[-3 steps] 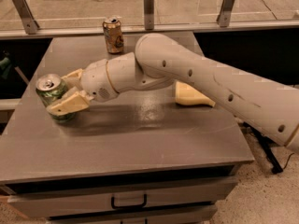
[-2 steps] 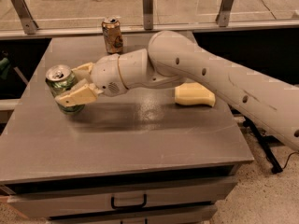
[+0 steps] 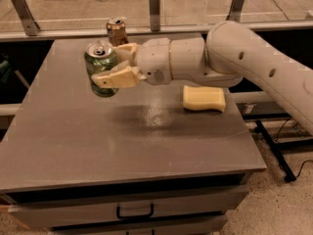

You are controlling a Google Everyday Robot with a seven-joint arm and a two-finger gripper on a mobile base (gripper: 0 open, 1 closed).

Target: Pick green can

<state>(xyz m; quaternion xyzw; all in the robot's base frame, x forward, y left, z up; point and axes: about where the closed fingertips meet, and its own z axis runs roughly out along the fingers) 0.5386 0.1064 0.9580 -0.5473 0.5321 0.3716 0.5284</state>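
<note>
Camera view: the gripper (image 3: 108, 65) is seen clamped around the green can (image 3: 99, 60), with one tan finger (image 3: 115, 78) laid across the can's front and the other set behind it. The can is held upright between the fingers – raised clear of the grey table (image 3: 122, 146), silver top uppermost. Just behind the gripper a gold-tan can (image 3: 116, 32) is stood; a yellow sponge (image 3: 204, 98) is laid on the wrist side, beneath the white arm (image 3: 254, 62)
</note>
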